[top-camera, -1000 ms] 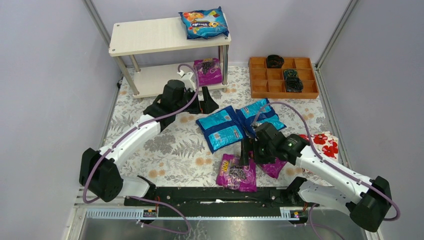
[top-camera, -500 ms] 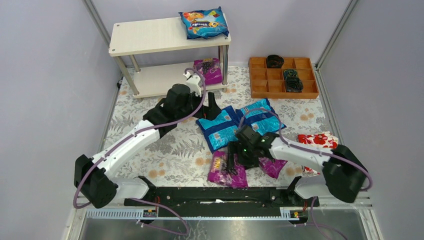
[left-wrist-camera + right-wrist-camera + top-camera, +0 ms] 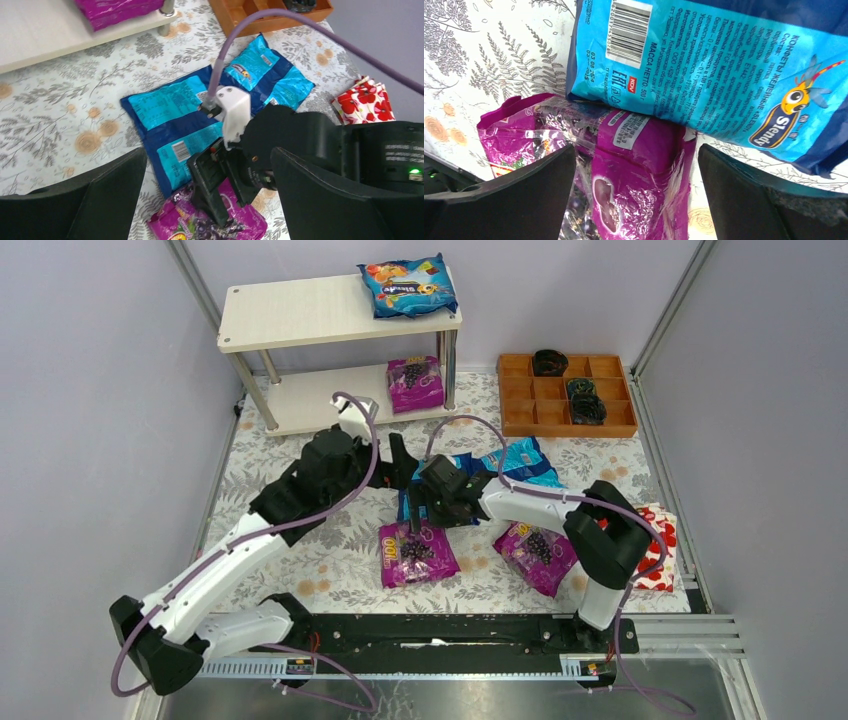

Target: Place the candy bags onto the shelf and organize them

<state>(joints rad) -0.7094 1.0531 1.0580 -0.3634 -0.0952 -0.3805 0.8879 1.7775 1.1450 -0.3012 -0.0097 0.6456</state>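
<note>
The shelf [image 3: 300,310] stands at the back left, with a blue candy bag [image 3: 405,285] on its top board and a purple one [image 3: 415,383] on the lower board. Two blue bags [image 3: 180,115] [image 3: 265,75] lie back-side up mid-table. Two purple bags lie in front: one [image 3: 413,555] under my right gripper [image 3: 415,530], one [image 3: 537,552] to the right. My right gripper [image 3: 636,195] is open, its fingers set down astride that purple bag [image 3: 639,165]. My left gripper [image 3: 400,468] is open and empty, hovering just left of the right gripper [image 3: 207,195].
An orange compartment tray [image 3: 520,420] with dark items stands at the back right. A white packet with red flowers [image 3: 660,540] lies at the right edge, under the right arm. Grey walls close in the table on both sides.
My right arm has swung left, and the purple bag under it has slid left with it, uncovering the second purple bag. My left gripper has risen a little.
</note>
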